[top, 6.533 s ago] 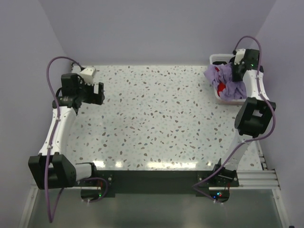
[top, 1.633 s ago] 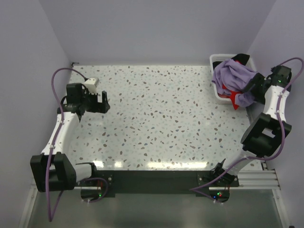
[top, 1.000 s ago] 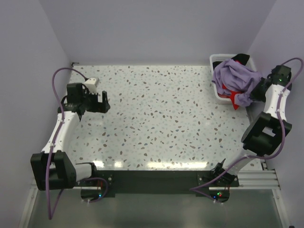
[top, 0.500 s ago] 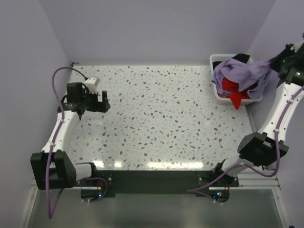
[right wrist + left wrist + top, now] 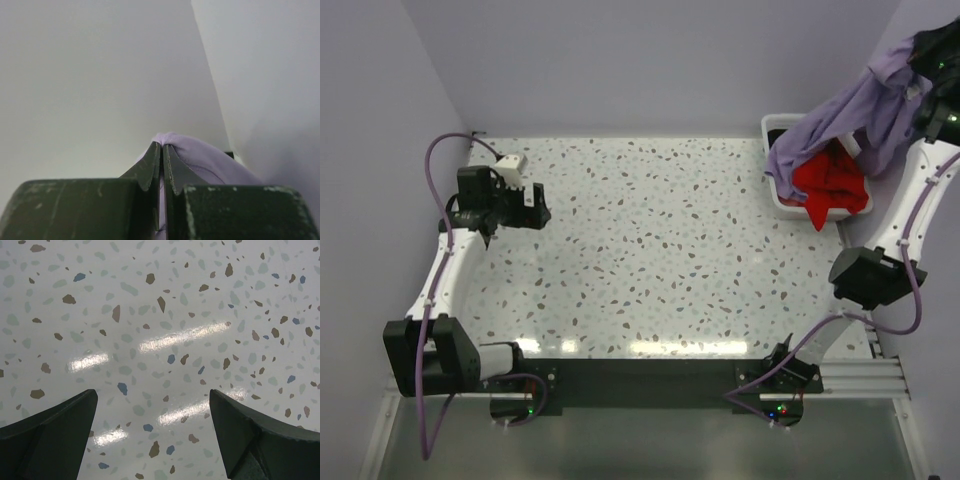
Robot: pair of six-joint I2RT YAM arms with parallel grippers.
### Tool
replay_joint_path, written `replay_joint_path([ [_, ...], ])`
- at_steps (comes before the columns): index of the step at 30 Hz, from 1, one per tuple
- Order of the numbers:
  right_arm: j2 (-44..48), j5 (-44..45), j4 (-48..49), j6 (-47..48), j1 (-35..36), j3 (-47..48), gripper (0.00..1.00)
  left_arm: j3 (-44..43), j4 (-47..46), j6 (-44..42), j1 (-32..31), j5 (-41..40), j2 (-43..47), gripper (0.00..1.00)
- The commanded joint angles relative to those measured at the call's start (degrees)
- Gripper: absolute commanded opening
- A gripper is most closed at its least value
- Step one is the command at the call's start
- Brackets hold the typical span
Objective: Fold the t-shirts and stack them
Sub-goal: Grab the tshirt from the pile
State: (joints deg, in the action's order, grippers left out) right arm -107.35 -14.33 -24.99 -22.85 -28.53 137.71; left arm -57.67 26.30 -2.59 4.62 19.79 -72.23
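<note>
Lavender tee point(image 5: 850, 105): clamped in my right pincer point(image 5: 162, 146), jaws pinched tight on a fold. The cloth hangs down and left from the pincer, its tail end still draped on the basket point(image 5: 776, 128) below.
Change: a second ago that pincer sat low beside the basket. Now it's raised high and the tee is pulled long.
Red tee point(image 5: 830, 185): uncovered by the lift. Lies well below the pincer, spilling over the basket's near rim.
Black tee: can't make it out.
Left pincer point(image 5: 152, 392): jaws wide apart, nothing between them. Hovers over the bare table point(image 5: 660, 240), far across from the load.
Meaning: extraction nearly done, I judge. Tee isn't clear of the basket yet, and no folding has begun.
Next: I'd carry it to the table centre and spread it. Risk is the red tee dragging along.
</note>
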Motion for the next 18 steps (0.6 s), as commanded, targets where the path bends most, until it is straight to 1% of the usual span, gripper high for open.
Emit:
replay_joint_path([
  [1, 0.39, 3.24, 13.81, -1.06, 3.03, 6.51, 0.0, -2.36, -3.01, 0.39, -0.05, 0.95, -0.02, 1.0],
  [5, 0.04, 7.38, 20.94, 4.02, 7.34, 7.48, 0.0, -2.71, -3.01, 0.74, 0.03, 0.86, 0.07, 1.0],
  [10, -1.02, 11.77, 31.56, 7.29, 12.44, 8.88, 0.0, -3.41, -2.75, 0.66, 0.04, 0.51, 0.07, 1.0],
  [13, -2.51, 12.74, 36.4, 7.91, 14.46, 11.08, 0.0, -3.94, -2.49, 0.39, 0.04, 0.51, 0.07, 1.0],
  [18, -3.74, 15.29, 41.51, 11.51, 17.81, 14.6, 0.0, -4.73, -1.52, 0.57, 0.04, 0.86, 0.07, 1.0],
])
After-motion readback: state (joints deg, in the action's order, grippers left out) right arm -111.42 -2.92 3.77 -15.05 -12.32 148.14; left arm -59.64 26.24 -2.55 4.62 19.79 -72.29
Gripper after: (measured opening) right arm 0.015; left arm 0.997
